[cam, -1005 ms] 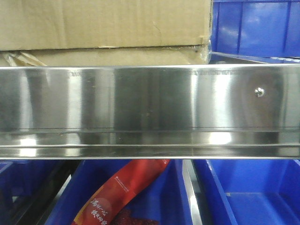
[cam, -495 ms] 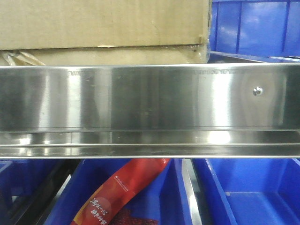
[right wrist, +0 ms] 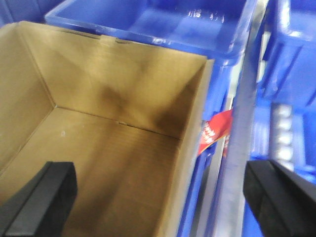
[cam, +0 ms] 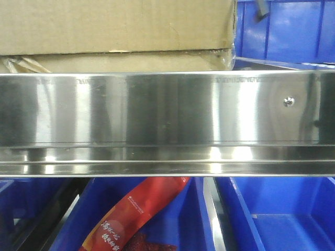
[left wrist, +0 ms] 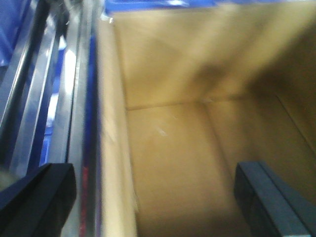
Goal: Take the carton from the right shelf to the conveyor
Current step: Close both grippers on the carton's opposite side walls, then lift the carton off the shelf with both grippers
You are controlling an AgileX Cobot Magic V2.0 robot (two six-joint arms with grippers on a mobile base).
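Steel shelf (cam: 157,110): front rail spans the frame centre. On it, upper left: brown carton (cam: 115,26), top open. Upper right: blue bin (cam: 288,31), just beside the carton.

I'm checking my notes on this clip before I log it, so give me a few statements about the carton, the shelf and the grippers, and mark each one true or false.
1. The carton is open-topped and empty. True.
2. The screw sits near the left end of the shelf rail. False: it is near the right end.
3. The red packet lies in a blue bin below the rail. True.
4. The left gripper is shut on the carton's wall. False: it is open, with one finger inside the carton and one outside.
5. The right gripper is open and straddles a carton wall. True.
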